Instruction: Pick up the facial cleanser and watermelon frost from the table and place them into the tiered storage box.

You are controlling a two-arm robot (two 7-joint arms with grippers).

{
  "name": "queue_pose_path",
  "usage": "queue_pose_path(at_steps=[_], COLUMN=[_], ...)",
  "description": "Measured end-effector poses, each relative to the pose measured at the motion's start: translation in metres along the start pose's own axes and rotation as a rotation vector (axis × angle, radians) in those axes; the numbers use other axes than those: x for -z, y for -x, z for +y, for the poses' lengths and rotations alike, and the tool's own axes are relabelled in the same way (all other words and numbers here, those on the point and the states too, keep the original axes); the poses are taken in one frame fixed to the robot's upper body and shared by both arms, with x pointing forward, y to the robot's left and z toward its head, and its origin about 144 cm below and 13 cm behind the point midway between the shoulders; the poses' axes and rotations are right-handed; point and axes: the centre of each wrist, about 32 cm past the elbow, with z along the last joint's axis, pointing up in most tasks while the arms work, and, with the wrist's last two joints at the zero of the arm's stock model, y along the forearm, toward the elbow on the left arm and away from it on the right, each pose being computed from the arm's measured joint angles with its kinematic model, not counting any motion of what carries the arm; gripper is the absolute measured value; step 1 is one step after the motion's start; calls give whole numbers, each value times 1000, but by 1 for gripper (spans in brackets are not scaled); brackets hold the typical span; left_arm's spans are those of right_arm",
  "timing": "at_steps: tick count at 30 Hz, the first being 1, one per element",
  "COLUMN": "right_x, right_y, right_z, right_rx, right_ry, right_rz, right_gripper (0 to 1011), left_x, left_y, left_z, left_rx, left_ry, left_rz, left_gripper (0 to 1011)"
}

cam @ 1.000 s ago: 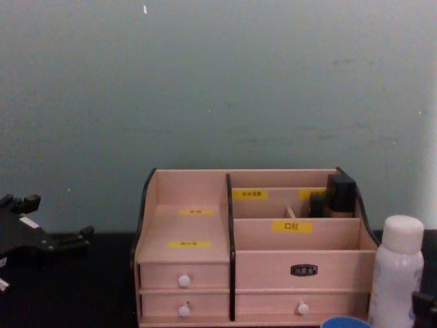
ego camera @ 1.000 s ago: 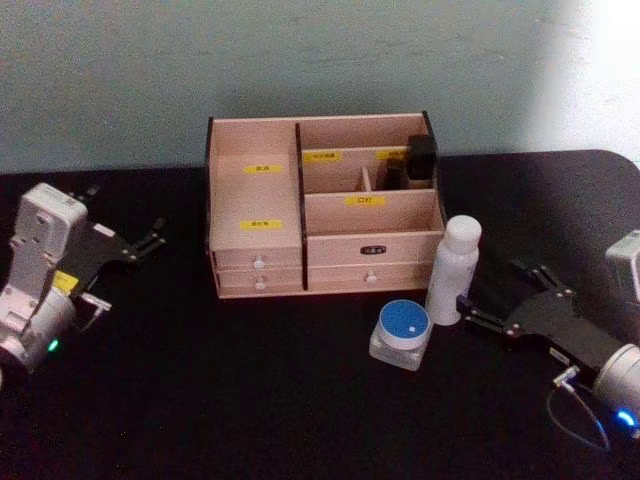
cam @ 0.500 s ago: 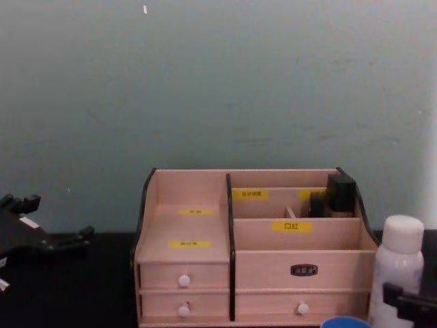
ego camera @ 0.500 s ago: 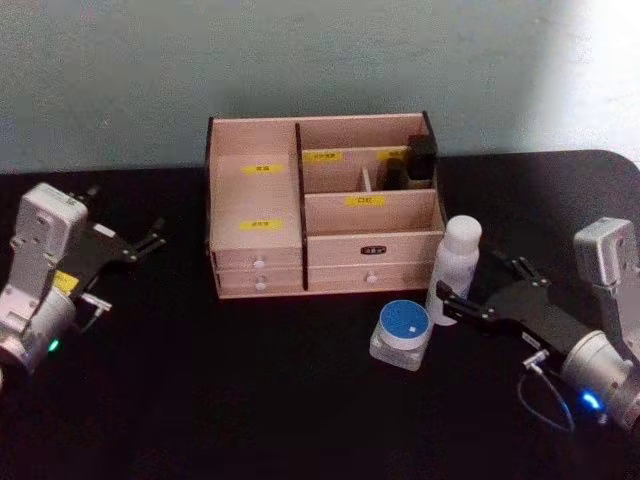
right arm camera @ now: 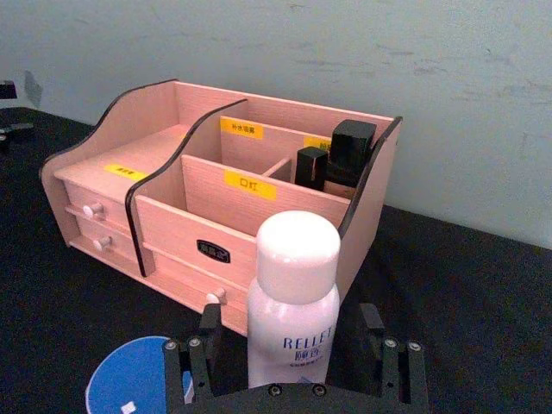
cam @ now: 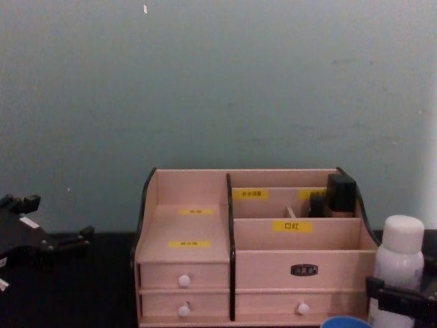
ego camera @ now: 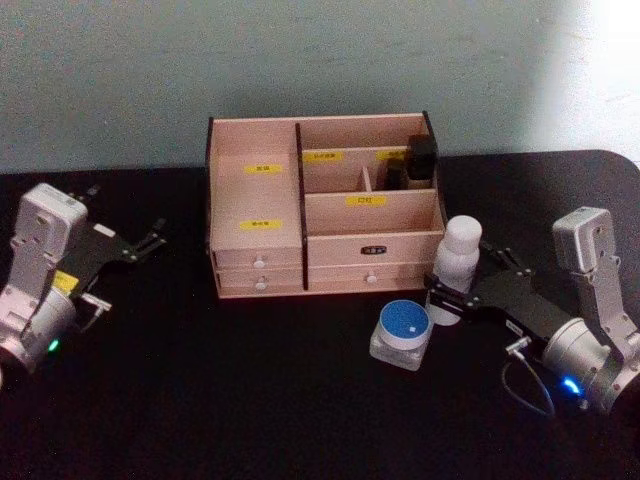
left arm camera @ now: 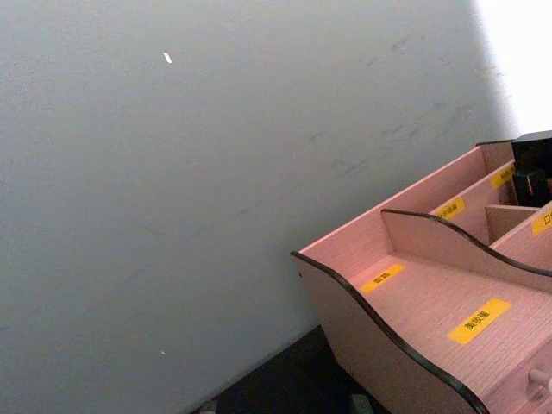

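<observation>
The right gripper (ego camera: 460,272) is at the bottle (right arm camera: 293,306), jaws spread with one on either side of it. The bottle is white, with a rounded cap and RELLET printed on its front. It stands upright on the black table (ego camera: 250,400), midway between the two black fingers (right arm camera: 205,345). The right wrist view shows a gap on each side of the bottle, so neither finger presses on it. In the chest view one finger crosses in front of the bottle's lower part.

The jar (ego camera: 402,333), clear with a round blue lid, sits outside the jaws, just beside the finger on the robot's left. It is a little nearer the robot than the fingertips. Whether that finger touches it cannot be told.

The box (ego camera: 260,200) stands just beyond the right fingertips, and its front right corner is near the bottle. Its stepped compartments carry yellow labels, and the white-knobbed drawers (ego camera: 259,263) below them are pushed in. Two dark containers (right arm camera: 349,155) stand upright in the back right compartment, past the bottle as seen from between the jaws.

The left gripper (ego camera: 126,215) hangs over the table far out on the robot's left, jaws spread with nothing between them. The box is apart from its fingertips, off to their right, and the bottle and jar are well apart from them.
</observation>
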Motion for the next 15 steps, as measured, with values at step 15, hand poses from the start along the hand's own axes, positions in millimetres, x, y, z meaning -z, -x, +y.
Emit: queue_pose_path(at_steps=[15], right_x=[1], right_y=[0], right_z=[9], right_rx=[5], right_ry=[7], right_rz=[-8], right_gripper=[1002], left_x=[0], left_y=[0], left_z=[0], left_rx=[0], left_ry=[0], left_rz=[0], left_gripper=[1001])
